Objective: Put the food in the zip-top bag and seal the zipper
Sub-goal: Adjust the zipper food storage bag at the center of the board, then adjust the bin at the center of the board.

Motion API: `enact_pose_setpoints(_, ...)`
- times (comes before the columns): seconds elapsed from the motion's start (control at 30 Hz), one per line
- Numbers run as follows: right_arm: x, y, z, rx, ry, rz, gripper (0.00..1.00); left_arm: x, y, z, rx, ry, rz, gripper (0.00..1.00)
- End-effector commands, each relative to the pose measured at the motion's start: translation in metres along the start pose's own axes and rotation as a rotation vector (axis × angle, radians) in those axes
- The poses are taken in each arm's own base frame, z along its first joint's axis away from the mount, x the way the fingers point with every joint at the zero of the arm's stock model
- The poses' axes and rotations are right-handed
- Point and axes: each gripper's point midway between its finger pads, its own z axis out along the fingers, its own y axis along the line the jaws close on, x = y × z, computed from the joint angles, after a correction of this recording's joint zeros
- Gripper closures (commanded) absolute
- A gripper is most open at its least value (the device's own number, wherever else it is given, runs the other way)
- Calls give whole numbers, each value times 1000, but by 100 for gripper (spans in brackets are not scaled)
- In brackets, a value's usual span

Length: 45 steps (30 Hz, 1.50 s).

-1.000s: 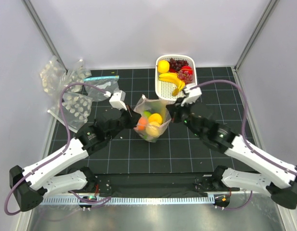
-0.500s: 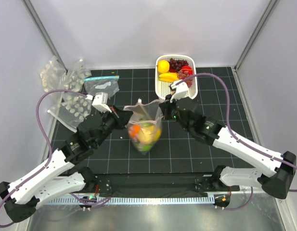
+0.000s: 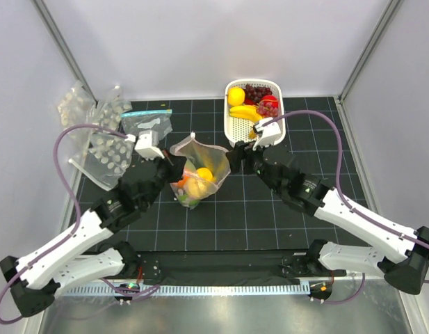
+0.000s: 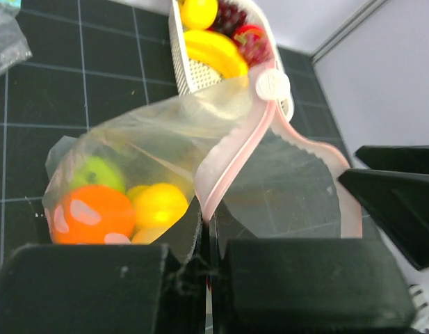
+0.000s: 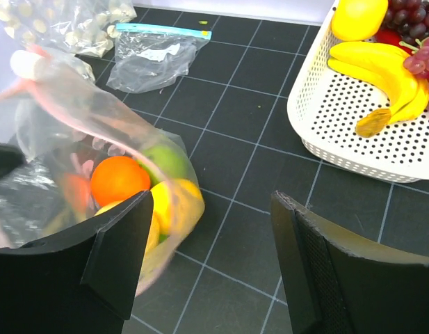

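The zip-top bag (image 3: 199,174) hangs tilted over the mat's middle, its mouth gaping. Inside it lie an orange (image 4: 92,212), a yellow fruit (image 4: 158,204) and a green one (image 4: 96,172). My left gripper (image 3: 174,167) is shut on the pinkish zipper (image 4: 231,163) at the mouth's left end, with the strip pinched between its pads. A white slider (image 4: 272,85) sits on the strip's far end. My right gripper (image 3: 236,154) stands open just right of the bag with nothing between its fingers; in the right wrist view the bag (image 5: 131,181) is beside its left finger.
A white perforated basket (image 3: 240,126) at the back right holds a lemon, bananas, grapes and a red fruit. A flat clear bag with a teal strip (image 3: 146,122) and several dotted bags (image 3: 106,149) lie at the back left. Grey walls enclose the mat.
My right gripper has let go of the bag's mouth and opened. The bag has swung left and tilted, held only by my left gripper, which has drawn back to the left.
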Motion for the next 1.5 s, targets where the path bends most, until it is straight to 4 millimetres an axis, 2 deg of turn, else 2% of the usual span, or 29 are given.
enact_pose_setpoints(0.0, -19, -5, -2, 32, -60, 17, 25, -2, -8, 9, -5, 17, 32, 100)
enact_pose_setpoints(0.3, -33, -23, -18, 93, -147, 53, 25, -5, 8, 8, -75, -15, 42, 100)
enact_pose_setpoints(0.43, -40, -43, -26, 182, -200, 74, 24, -6, 10, 7, -84, -21, 41, 99)
enact_pose_setpoints(0.53, -39, -55, -23, 256, -197, 65, 23, -7, 11, 6, -85, -27, 37, 99)
enact_pose_setpoints(0.77, -41, -74, 2, 359, -159, 37, 23, -11, 13, 3, -90, -44, 28, 100)
enact_pose_setpoints(0.8, -40, -86, 11, 391, -150, 48, 23, -11, 13, 2, -90, -44, 28, 100)
enact_pose_setpoints(0.87, -42, -89, 25, 365, -128, 79, 23, -12, 14, 2, -92, -49, 23, 99)
enact_pose_setpoints(0.9, -35, -108, 38, 408, -96, 103, 23, -12, 14, 2, -91, -51, 20, 99)
enact_pose_setpoints(0.93, -30, -109, 48, 388, -66, 116, 23, -11, 15, 2, -91, -51, 22, 99)
enact_pose_setpoints(0.97, -39, -114, 54, 397, -71, 131, 23, -11, 15, 2, -92, -50, 21, 99)
enact_pose_setpoints(1.0, -34, -120, 62, 414, -44, 129, 23, -11, 14, 2, -90, -50, 19, 99)
enact_pose_setpoints(1.03, -22, -134, 78, 453, 1, 125, 23, -11, 14, 2, -88, -49, 16, 99)
enact_pose_setpoints(1.07, -27, -136, 87, 460, 0, 130, 23, -11, 14, 2, -86, -49, 15, 99)
enact_pose_setpoints(1.13, -26, -145, 102, 483, 16, 130, 23, -11, 14, 1, -85, -51, 12, 99)
enact_pose_setpoints(1.17, -19, -152, 120, 501, 40, 125, 24, -11, 14, 1, -84, -50, 13, 99)
enact_pose_setpoints(1.23, -17, -161, 138, 525, 51, 114, 24, -9, 13, 2, -81, -46, 7, 99)
enact_pose_setpoints(1.27, -18, -170, 157, 543, 62, 97, 25, -8, 13, 2, -77, -43, 9, 99)
enact_pose_setpoints(1.33, -12, -183, 172, 583, 119, 67, 25, -7, 12, 3, -78, -39, 11, 99)
enact_pose_setpoints(1.37, -8, -191, 187, 596, 149, 44, 26, -7, 12, 3, -76, -39, 12, 100)
enact_pose_setpoints(1.47, -4, -205, 204, 634, 169, 22, 26, -7, 12, 3, -77, -41, 9, 100)
